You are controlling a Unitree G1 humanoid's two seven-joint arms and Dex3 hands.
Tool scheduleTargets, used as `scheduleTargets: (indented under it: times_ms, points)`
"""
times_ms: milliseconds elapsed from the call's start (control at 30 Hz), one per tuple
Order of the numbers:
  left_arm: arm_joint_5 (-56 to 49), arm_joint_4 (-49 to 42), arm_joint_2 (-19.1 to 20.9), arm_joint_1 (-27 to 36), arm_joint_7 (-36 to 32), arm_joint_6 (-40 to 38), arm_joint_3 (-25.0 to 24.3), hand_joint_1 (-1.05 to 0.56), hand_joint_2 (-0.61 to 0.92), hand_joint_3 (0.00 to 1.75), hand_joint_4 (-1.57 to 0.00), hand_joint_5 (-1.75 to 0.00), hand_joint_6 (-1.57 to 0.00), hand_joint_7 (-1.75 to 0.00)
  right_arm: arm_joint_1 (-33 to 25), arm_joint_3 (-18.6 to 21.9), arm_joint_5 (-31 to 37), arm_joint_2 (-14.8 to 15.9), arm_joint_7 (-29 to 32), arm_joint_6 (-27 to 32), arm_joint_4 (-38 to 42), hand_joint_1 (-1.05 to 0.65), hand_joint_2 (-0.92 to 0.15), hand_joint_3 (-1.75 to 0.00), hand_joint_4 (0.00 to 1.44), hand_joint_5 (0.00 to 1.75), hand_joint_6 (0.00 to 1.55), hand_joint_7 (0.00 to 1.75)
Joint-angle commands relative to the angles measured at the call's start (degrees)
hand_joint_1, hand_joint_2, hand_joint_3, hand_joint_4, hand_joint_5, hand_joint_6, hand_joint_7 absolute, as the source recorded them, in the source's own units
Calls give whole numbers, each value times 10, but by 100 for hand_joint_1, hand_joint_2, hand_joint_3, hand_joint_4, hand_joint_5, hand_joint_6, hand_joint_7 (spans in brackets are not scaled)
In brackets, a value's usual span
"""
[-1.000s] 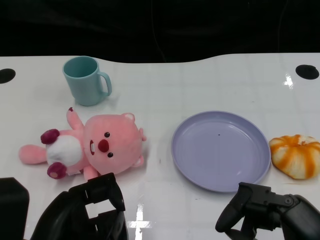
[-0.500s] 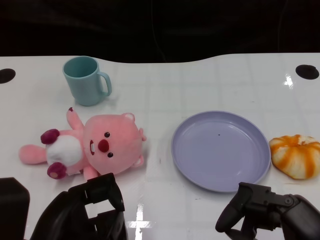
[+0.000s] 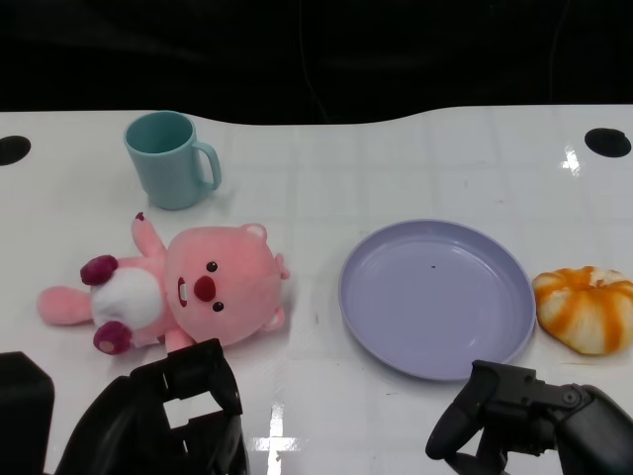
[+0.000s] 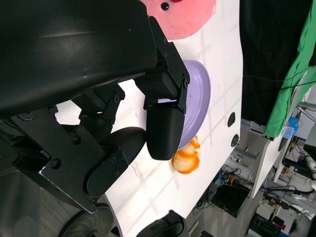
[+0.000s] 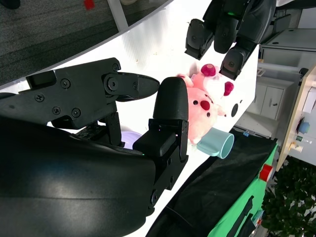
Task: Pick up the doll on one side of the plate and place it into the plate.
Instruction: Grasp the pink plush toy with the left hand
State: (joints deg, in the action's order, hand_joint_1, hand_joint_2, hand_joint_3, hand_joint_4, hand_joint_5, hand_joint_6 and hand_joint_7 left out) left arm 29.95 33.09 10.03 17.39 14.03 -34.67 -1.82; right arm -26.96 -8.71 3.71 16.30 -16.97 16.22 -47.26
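A pink plush doll (image 3: pixel 178 292) lies on its back on the white table, left of the lavender plate (image 3: pixel 436 297). The doll also shows in the right wrist view (image 5: pixel 202 106) and partly in the left wrist view (image 4: pixel 185 15). My left hand (image 3: pixel 163 421) hovers at the near edge just in front of the doll, fingers closed, holding nothing. My right hand (image 3: pixel 529 421) hovers at the near edge in front of the plate, fingers closed and empty. The plate (image 4: pixel 196 106) has nothing on it.
A teal mug (image 3: pixel 170 158) stands behind the doll at the back left. An orange-and-white pumpkin-like toy (image 3: pixel 586 309) lies right of the plate. Black holes (image 3: pixel 605 142) mark the table's far corners.
My left hand has shifted just a touch leftward in the head view. The doll, the plate and my right hand have not moved.
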Motion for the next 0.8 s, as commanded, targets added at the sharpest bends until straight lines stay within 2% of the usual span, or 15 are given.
scheduleTargets:
  times_ms: [33,67,200,233,267,367,400,500,800]
  points:
    - [-3,-6,4,-6,6,21,-9,-15,44,134,-83,-162,-79,-136,5,0,1,4,2,1,-5,-25,-92,-36,66,158,59,130]
    - [-5,-5,3,-7,5,26,-9,-15,44,131,-80,-154,-80,-121,6,-1,1,3,2,2,-4,-25,-92,-36,66,158,59,130]
    - [-29,2,-1,-6,-5,61,-6,-18,43,120,-69,-132,-74,-85,10,-6,6,2,5,2,-2,-27,-92,-35,66,158,59,130]
    - [-37,4,-1,-6,-8,71,-7,-20,47,110,-65,-126,-72,-77,11,-8,7,1,5,2,-1,-26,-92,-35,66,158,59,130]
    - [-44,4,-1,-6,-9,79,-7,-25,58,89,-62,-118,-71,-64,12,-9,7,1,6,3,-1,-26,-92,-35,66,158,59,130]
    - [-56,3,-2,-6,-3,107,-14,-33,86,39,-54,-109,-69,-44,15,-12,9,-2,7,6,0,-25,-92,-35,66,158,59,130]
    - [-57,2,-3,-5,-2,113,-15,-35,89,33,-53,-108,-68,-41,15,-12,10,-2,7,6,1,-25,-92,-35,66,158,59,130]
    - [-75,-5,4,-10,8,155,-23,-44,92,24,-43,-102,-59,-33,18,-16,14,-4,10,3,4,-25,-92,-35,66,158,59,130]
    - [-198,-22,57,-26,14,243,-17,-57,92,20,-22,-87,-43,-19,22,-25,15,-6,16,6,6,-25,-92,-34,67,158,60,130]
